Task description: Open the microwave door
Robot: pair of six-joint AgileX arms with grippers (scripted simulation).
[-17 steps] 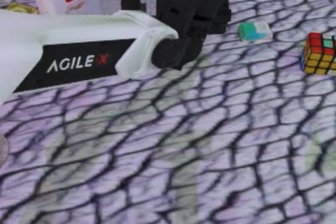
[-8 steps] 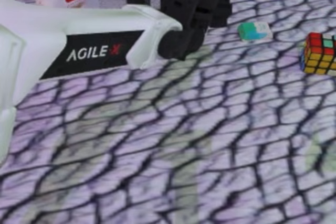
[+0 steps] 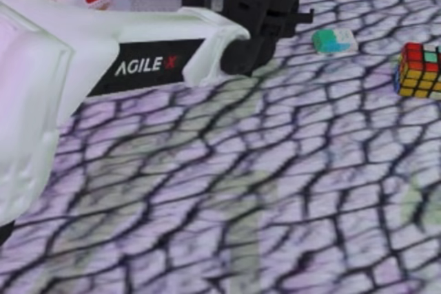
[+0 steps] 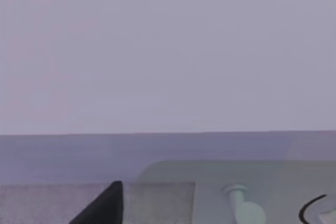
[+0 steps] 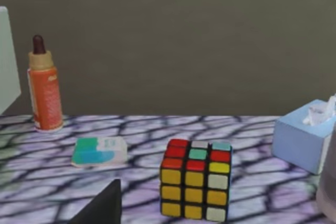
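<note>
Matt white microwave shell, speckled grey mesh door window, smooth pale knob, glossy plastic cube (bright stickers), matt blue tissue box, cloth-like purple crackle-patterned table, smooth white arm casing

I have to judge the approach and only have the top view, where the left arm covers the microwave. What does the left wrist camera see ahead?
Observer: The microwave door, with its grey mesh window, is close ahead of the left gripper.
Operator: What sits next to the window?
Observer: The knob panel, with one round knob showing.
Operator: And the right arm?
Observer: It is outside your view. Its wrist camera faces the Rubik's cube, and farther back stands an orange dropper bottle that your view does not show.
</note>
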